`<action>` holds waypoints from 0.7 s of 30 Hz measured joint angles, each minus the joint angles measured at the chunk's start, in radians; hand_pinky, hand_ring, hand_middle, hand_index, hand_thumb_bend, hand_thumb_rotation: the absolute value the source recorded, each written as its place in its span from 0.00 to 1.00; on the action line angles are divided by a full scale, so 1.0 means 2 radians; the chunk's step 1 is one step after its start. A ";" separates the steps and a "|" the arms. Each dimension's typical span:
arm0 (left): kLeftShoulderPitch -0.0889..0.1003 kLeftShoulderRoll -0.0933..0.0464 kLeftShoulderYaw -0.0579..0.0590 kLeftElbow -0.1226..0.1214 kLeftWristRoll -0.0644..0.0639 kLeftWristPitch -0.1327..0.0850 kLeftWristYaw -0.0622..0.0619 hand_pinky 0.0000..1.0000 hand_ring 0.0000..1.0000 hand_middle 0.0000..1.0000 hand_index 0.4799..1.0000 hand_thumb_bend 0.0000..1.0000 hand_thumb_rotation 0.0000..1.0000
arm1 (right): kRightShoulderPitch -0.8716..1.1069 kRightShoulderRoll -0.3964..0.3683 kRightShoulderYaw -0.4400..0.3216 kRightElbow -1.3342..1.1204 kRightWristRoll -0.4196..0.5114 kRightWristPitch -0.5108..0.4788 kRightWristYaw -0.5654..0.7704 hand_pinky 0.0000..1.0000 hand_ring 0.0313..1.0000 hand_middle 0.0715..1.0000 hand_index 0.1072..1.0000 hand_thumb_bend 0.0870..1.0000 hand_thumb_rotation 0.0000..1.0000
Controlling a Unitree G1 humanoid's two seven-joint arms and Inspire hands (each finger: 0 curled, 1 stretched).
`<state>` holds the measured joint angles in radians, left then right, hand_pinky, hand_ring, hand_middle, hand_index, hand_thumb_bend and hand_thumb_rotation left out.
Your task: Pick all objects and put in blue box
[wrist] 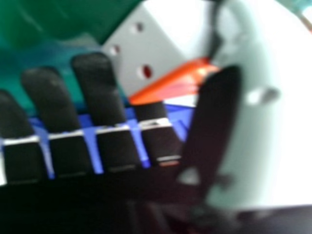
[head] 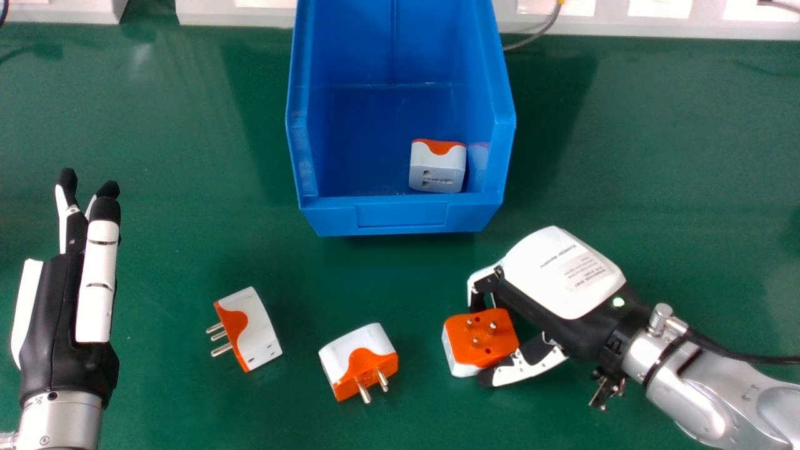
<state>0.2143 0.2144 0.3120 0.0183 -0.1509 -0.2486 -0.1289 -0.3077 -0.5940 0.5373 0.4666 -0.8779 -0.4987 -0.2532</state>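
My right hand [head: 559, 275] is at the table's right, its fingers and thumb curled round an orange and white plug adapter [head: 478, 344] whose pins point up. In the right hand view, the adapter [wrist: 146, 58] sits between the fingers and thumb of my right hand [wrist: 100, 90]. Two more adapters lie on the table: one left of centre [head: 253, 328], pins to the left, and one nearer the middle [head: 359, 356], pins toward the near edge. Inside the blue box [head: 400, 219] rests another adapter [head: 437, 167], by its front right corner. My left hand [head: 81, 294] is open at the far left.
The green table [head: 175, 156] extends round the box, which stands at the back centre with its low front wall facing me. White trays or panels [head: 231, 15] line the far edge, and a cable [head: 537, 34] runs behind the box's right side.
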 measured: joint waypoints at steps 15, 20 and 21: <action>-0.007 0.002 -0.001 -0.001 0.016 0.010 0.001 1.00 0.99 0.97 0.99 0.53 1.00 | 0.081 0.025 -0.081 -0.246 0.016 0.092 0.071 0.14 0.15 0.19 0.41 0.44 0.15; -0.010 0.002 -0.001 0.002 0.018 0.009 0.001 0.99 0.98 0.96 0.97 0.54 1.00 | 0.024 0.069 -0.091 -0.266 0.008 0.110 0.072 0.10 0.12 0.15 0.41 0.44 0.15; -0.011 0.002 -0.001 0.003 0.018 0.009 0.001 0.99 0.97 0.96 0.97 0.54 1.00 | 0.013 0.077 -0.093 -0.266 0.007 0.116 0.073 0.09 0.11 0.15 0.41 0.43 0.15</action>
<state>0.1930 0.2182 0.3091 0.0251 -0.1147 -0.2299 -0.1261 -0.2821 -0.4396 0.3521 -0.0655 -0.8641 -0.2669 -0.1078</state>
